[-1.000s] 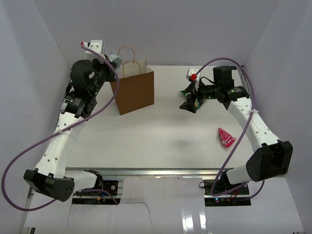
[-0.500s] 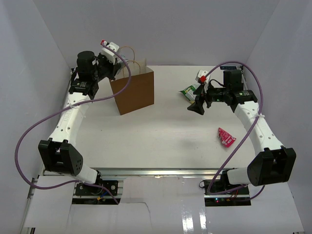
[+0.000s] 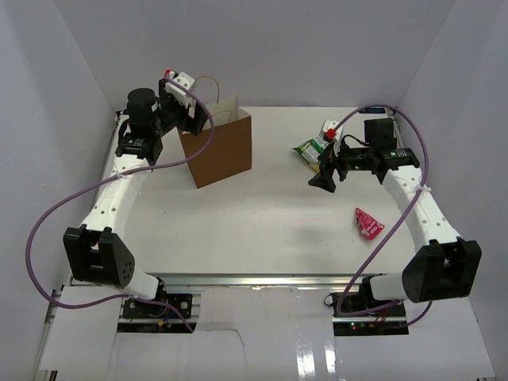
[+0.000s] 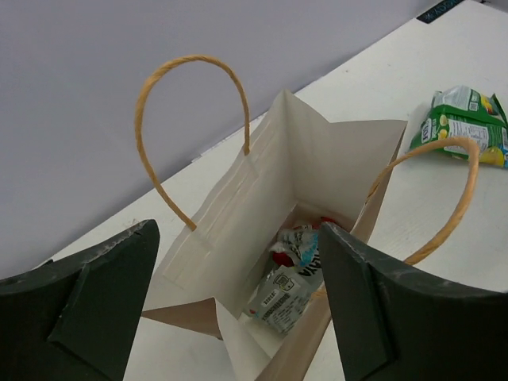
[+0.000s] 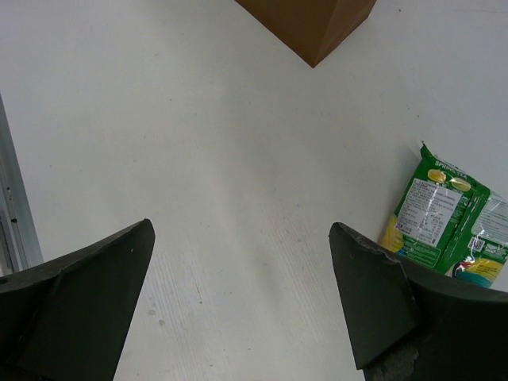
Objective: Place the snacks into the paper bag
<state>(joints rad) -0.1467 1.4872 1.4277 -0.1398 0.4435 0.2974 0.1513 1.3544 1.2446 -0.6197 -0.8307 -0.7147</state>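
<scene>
Over the paper bag point(image 4: 317, 151) the left gripper point(image 4: 236, 238) gapes wide, empty; a silver-grey packet point(image 4: 286, 295) inside carries unreadable print. The right gripper point(image 5: 240, 238) gapes too, near the green-and-white packet point(image 5: 432, 210).

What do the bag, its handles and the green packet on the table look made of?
The paper bag looks like matte brown kraft paper, paler inside, with sharp fold creases. Its handles seem to be twisted paper cord, judging by the rope-like spiral texture. The green packet is likely printed plastic or foil film: its surface is glossy and wrinkled, though the look alone cannot settle which.
</scene>
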